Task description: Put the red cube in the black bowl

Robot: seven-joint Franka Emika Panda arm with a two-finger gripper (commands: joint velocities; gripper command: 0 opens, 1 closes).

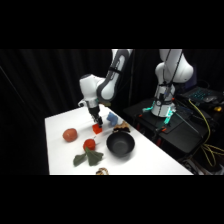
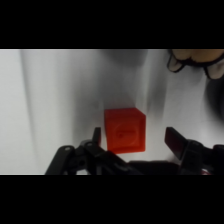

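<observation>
Gripper [image 1: 96, 121] is down low over the white table [image 1: 145, 160], right above the red cube [image 1: 97, 129]. In the wrist view the red cube [image 2: 125, 130] sits on the table between the two fingers [image 2: 176, 141], gripper [image 2: 134, 140] spread wide: left finger tip just beside the cube's left face, right finger clearly apart from its right face, so released, nothing grasped. Cube looks flat on the table, not lifted. Black bowl [image 1: 120, 144] is near the cube, toward the table's front and right of it in the side view, not touching; can't see anything in it. Round red-orange ball [image 1: 70, 134] sits to the left of the cube, well apart. Red fruit with green leaves [image 1: 89, 151] lies in front of the cube, just left of the bowl. A blue item [image 1: 112, 118] is behind the cube, close to the gripper; too blurry to identify. Something dark and tan [image 2: 197, 59] shows at the wrist view's top right edge, unclear what. Arm's base [image 1: 165, 95] stands off the table at upper right.
</observation>
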